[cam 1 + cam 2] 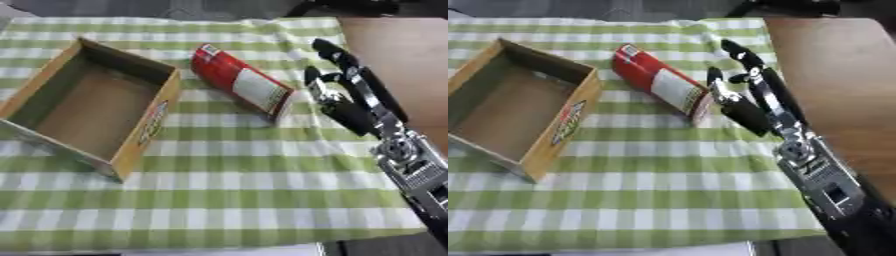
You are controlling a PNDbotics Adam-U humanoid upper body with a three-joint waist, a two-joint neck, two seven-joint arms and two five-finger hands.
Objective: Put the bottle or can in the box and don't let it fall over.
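Note:
A red can with a white label lies on its side on the green checked cloth, its bottom end pointing toward the near right. To its left stands an open cardboard box, with nothing inside it. My right hand hovers just right of the can's near end, fingers straight and pointing away, thumb toward the can, apart from it. My left hand shows in no view.
The green and white checked cloth covers the table. Bare brown tabletop lies to the right of the cloth. Dark objects sit along the far edge.

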